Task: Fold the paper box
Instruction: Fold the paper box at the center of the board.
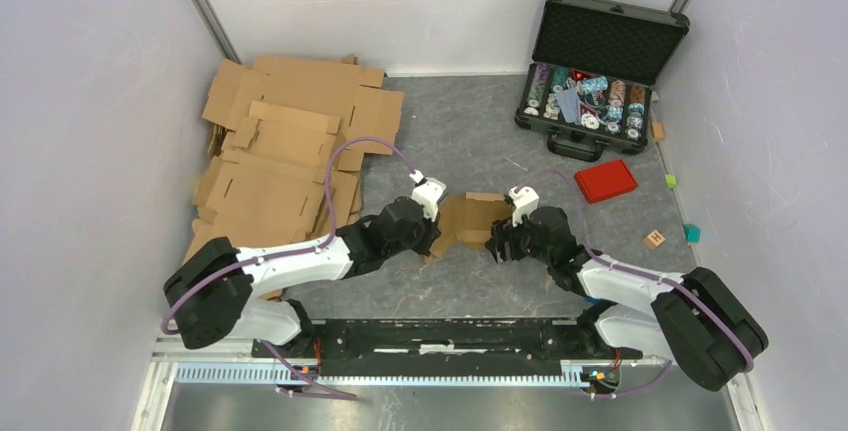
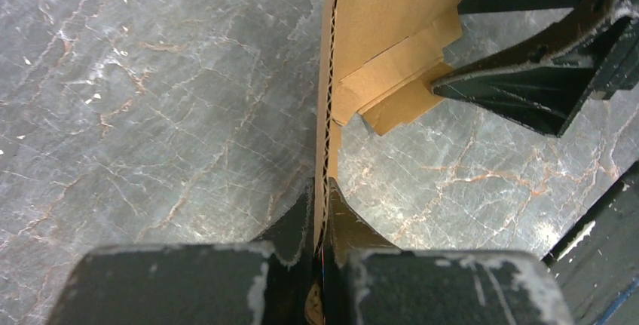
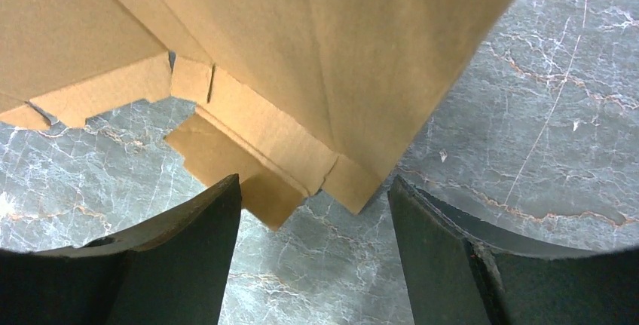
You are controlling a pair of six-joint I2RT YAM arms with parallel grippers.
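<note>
Box (image 1: 470, 213) gripped by the left claw (image 2: 322, 208) at mid-bench

The partly folded box sits at the centre of the bench (image 1: 460, 141), between both claws. The left claw, at the box's 9 o'clock, is clamped on a thin cardboard edge. The right claw (image 3: 315, 189), at 3 o'clock, stands wide, a flap corner between its fingers and clear of both. Cardboard sheets (image 1: 285, 161) lie at 10 o'clock.

Brown cardboard sheets (image 1: 280, 151) pile at upper left; an open black case (image 1: 610, 41) holding chips sits upper right, a red lid (image 1: 606, 180) below it, a wooden cube (image 1: 655, 238) further down
</note>
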